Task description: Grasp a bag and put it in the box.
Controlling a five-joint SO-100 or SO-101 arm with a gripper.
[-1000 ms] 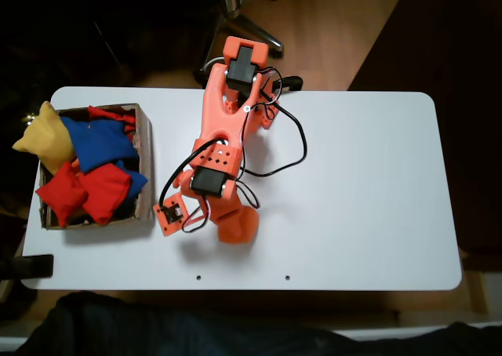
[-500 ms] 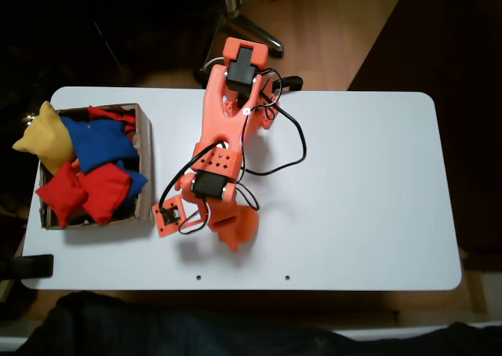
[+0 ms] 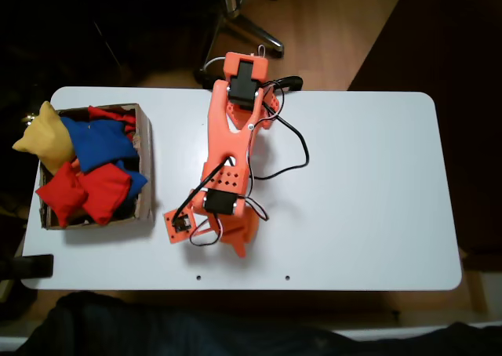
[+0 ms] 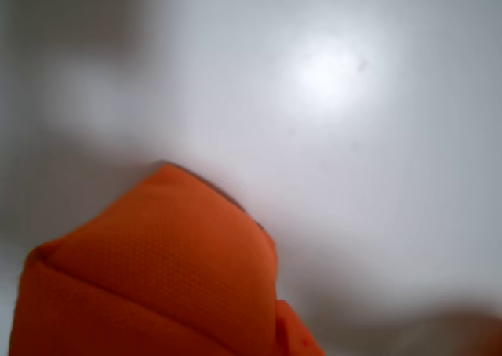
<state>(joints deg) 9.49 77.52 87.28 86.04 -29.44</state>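
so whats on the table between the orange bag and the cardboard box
Only bare white table, as the fixed view shows. The orange bag sits under the gripper, apart from the cardboard box of beanbags.

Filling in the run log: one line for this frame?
phase: grasp | gripper: on orange bag, jaw state unclear | bag: on table, not lifted | box: holds red, blue bags; yellow bag on rim

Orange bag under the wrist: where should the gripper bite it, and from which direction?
The orange bag lies on the white table, partly under the arm in the fixed view, apart from the box. Probably best from straight above, pinching the raised corner ridge that peaks in the wrist view; soft fabric should bunch there. Its flat edges look harder to catch.
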